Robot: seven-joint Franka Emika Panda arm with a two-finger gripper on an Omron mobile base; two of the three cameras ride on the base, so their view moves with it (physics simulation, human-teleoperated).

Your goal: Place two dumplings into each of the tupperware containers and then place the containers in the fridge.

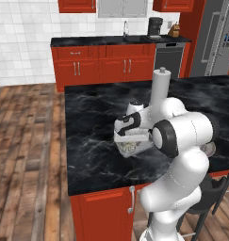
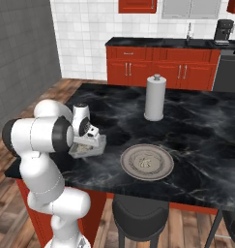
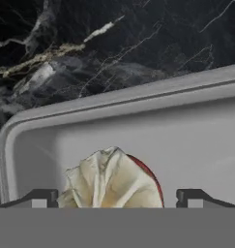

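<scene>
The claw [image 3: 116, 196] hangs released, fingers wide apart either side of a dumpling [image 3: 109, 179] that lies in a container [image 3: 138, 126] near the black tabletop's [image 1: 92, 117] front edge.

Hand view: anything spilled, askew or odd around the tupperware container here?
Nothing stands out. A dumpling sits inside the tupperware container, between the open gripper fingertips. The container rests flat on the black marble counter with nothing spilled around it. A red patch shows at the dumpling's edge; I cannot tell what it is.
</scene>
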